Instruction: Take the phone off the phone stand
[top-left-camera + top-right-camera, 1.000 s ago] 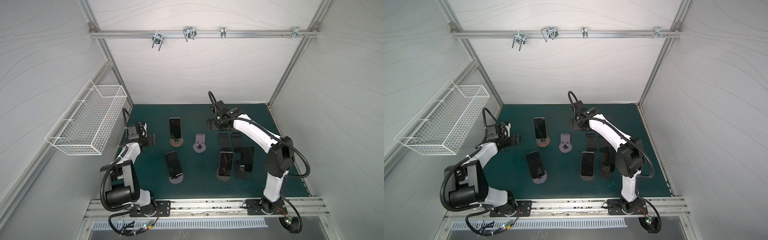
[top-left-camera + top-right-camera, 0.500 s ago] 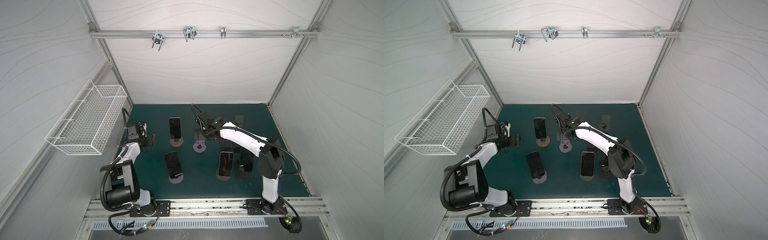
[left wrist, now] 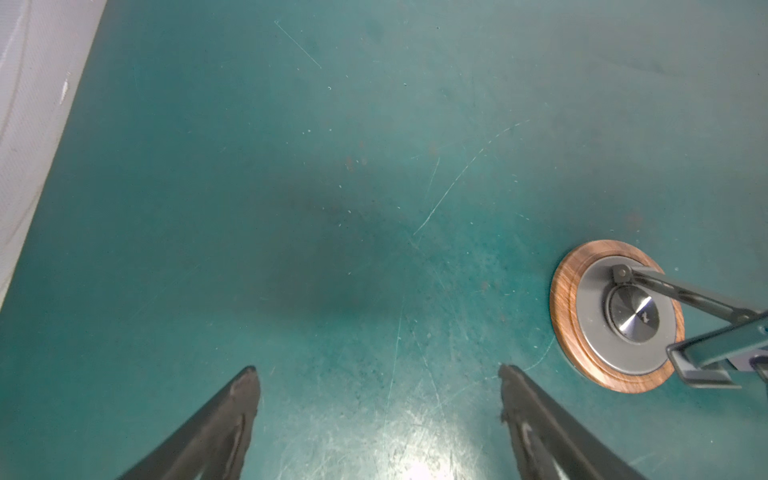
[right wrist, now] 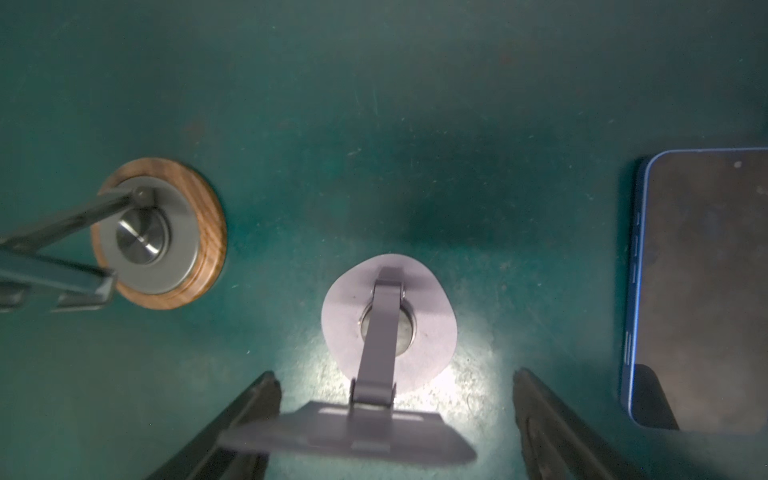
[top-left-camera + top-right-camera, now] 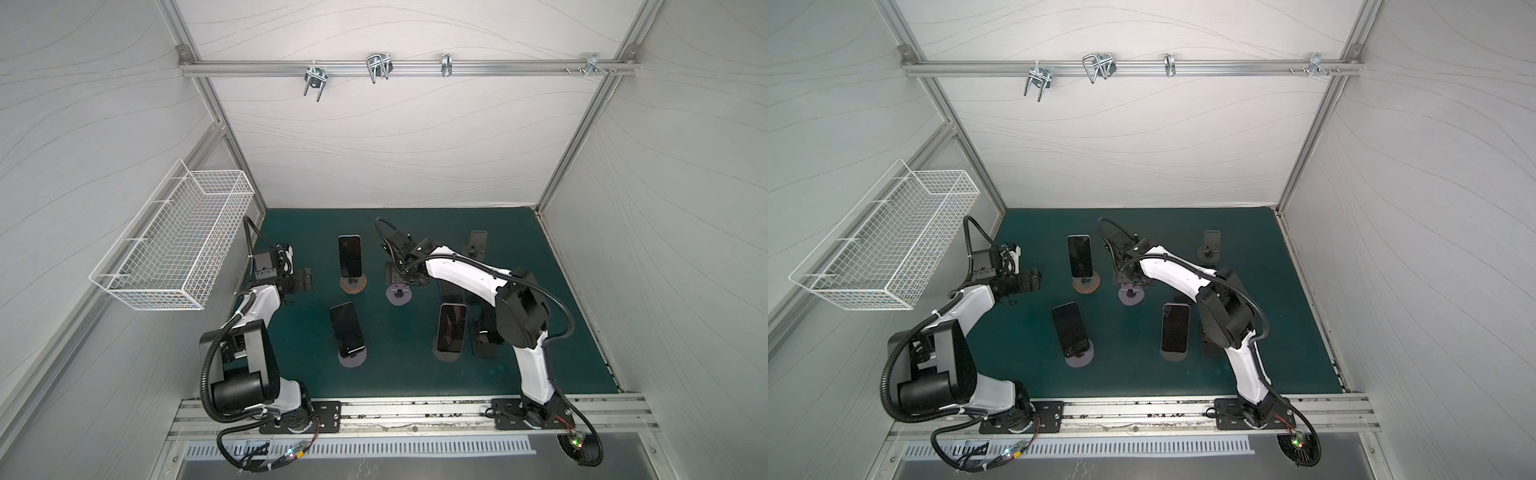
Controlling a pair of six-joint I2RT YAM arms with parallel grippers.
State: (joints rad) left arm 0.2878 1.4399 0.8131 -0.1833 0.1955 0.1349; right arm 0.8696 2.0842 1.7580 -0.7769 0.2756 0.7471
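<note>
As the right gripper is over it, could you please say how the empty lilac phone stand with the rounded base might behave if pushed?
The lilac phone stand doesn't look top-heavy, a tray on a thin arm over a wider base, so it may slide rather than tip. Its hinges might fold; otherwise it seems stiff.

Lilac phone stand: oval base set flat, hinged arm raised, cradle plate bare, no phone on it. It sits directly beneath the right gripper, with the plate between the spread fingers. Wood-rimmed stand, just left of the gripper, holds a dark-screened phone leaning back, near upright. Blue-edged phone lies flat, screen up, right of the gripper.
</note>
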